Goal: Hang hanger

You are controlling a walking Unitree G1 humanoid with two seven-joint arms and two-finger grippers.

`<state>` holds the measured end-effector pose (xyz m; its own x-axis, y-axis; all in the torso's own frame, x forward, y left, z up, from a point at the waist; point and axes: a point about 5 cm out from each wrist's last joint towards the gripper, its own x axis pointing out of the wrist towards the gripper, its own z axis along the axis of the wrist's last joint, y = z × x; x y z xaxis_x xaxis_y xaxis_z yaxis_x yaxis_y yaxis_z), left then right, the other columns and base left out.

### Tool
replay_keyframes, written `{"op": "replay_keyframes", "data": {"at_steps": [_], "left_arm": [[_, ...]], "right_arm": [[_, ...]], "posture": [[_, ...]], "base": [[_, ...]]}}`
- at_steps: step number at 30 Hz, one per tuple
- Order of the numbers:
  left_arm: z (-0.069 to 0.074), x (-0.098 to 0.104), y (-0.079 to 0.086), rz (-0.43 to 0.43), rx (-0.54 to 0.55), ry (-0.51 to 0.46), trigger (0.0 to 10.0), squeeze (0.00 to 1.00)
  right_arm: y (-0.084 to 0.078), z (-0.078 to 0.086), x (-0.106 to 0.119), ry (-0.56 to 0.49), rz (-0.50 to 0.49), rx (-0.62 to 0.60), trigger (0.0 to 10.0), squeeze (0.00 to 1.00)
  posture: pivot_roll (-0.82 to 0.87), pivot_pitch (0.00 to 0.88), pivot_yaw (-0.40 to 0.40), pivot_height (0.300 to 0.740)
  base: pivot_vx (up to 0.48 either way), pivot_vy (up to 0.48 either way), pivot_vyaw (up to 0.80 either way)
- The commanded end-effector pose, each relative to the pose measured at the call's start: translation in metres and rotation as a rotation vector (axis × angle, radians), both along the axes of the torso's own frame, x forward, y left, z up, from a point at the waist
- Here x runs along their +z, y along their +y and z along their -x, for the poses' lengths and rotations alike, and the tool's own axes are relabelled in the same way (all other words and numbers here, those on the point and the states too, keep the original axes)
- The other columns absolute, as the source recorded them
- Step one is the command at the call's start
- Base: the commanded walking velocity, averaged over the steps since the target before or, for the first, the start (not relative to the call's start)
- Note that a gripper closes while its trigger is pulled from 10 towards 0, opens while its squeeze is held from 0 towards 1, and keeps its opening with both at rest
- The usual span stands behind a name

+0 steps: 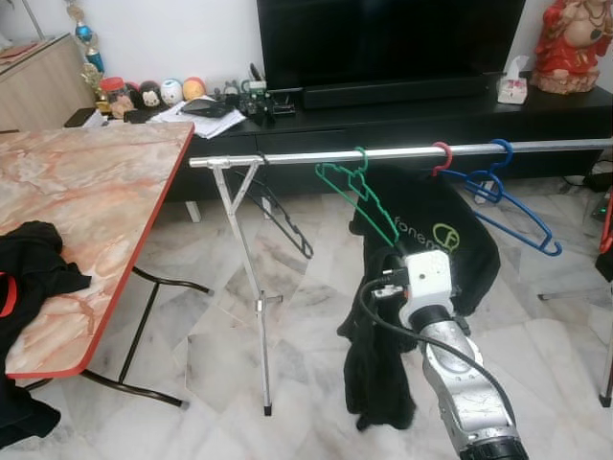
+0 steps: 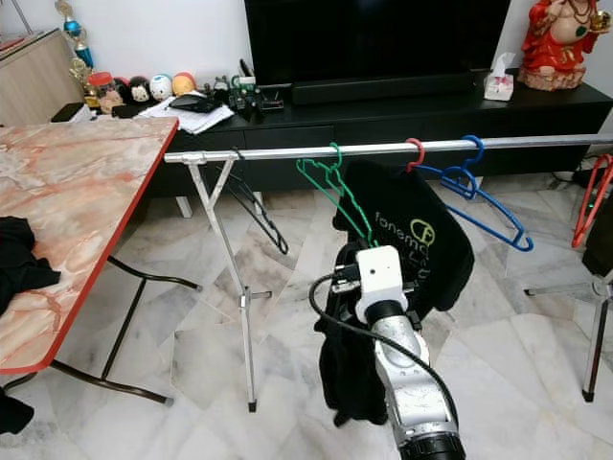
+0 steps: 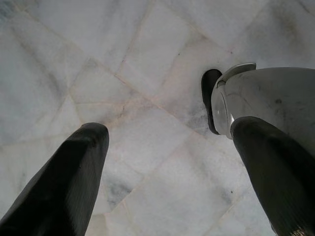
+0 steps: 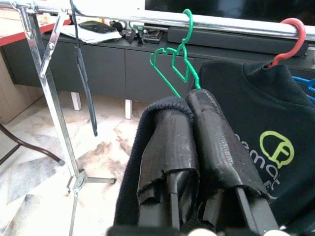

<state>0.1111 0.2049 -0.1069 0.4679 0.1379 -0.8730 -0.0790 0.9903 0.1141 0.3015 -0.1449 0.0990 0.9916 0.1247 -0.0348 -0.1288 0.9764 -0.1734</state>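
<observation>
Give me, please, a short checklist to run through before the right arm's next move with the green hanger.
1. Green hanger hook over the rail: ok.
2. Right gripper shut on dark cloth: ok.
3. Cloth seated on the green hanger: cannot tell.
4. Black shirt on the red hanger hangs close beside: not ok, may snag.
5. Left gripper open over the floor, idle: ok.

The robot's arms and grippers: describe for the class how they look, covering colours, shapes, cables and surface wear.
The right arm is a rounded silver tube with a white boxy wrist block, and a black cable loops beside it. The right gripper has two long black fingers with scuffed, peeling rubbery covering. The left gripper has two smooth, tapering black fingers.
</observation>
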Motion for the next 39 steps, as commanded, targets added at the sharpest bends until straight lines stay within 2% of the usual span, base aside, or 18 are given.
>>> {"op": "replay_keyframes", "data": {"at_steps": [1, 39], "left_arm": [[0.0037, -0.0005, 0.0052, -0.014, 0.010, 0.020, 10.0, 0.00], [0.0032, -0.0003, 0.0062, -0.013, 0.015, 0.023, 10.0, 0.00]], "right_arm": [[0.0043, -0.0045, 0.0091, -0.042, 0.002, 0.021, 10.0, 0.00], [0.0110, -0.0026, 0.0054, -0.017, -0.004, 0.065, 10.0, 0.00]], "posture": [[-0.14, 0.000, 0.071, 0.740], [-0.13, 0.000, 0.069, 0.740]], "base": [[0.000, -0.322, 0.00], [0.000, -0.307, 0.00]]}}
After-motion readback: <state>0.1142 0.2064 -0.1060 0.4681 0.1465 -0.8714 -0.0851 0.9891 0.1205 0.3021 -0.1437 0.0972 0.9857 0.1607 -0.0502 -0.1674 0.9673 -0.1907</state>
